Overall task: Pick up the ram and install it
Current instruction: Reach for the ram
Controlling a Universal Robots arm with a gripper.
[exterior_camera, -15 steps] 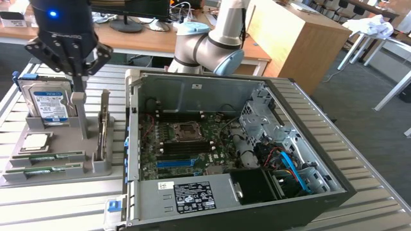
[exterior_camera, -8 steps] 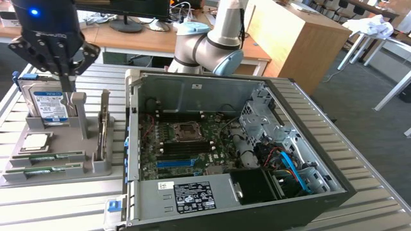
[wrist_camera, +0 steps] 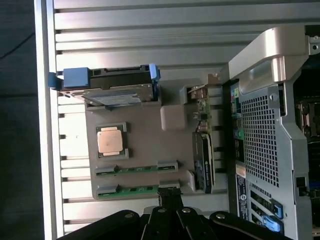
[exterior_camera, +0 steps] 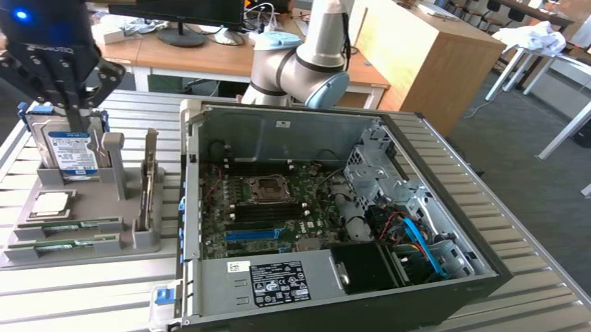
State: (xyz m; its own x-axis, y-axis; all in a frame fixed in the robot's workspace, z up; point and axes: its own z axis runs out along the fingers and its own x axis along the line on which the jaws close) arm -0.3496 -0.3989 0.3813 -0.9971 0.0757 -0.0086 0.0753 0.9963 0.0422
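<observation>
**user1:** what's sitting on that ribbed silver metal table [exterior_camera: 83, 294] besides the open grey-and-black PC tower case [exterior_camera: 277, 131]?

**user2:** a flat grey plastic holder tray [exterior_camera: 93, 207] just beside it. silver hard drive in a blue bracket [exterior_camera: 72, 149] standing upright, square silvery processor chip [exterior_camera: 51, 203] lying flat near it, dark expansion card [exterior_camera: 148, 183] on edge on the case side

**user1:** and inside?

**user2:** green motherboard [exterior_camera: 309, 200] with a bright blue plastic slot strip [exterior_camera: 251, 234], labelled grey power supply box [exterior_camera: 268, 280]
</observation>
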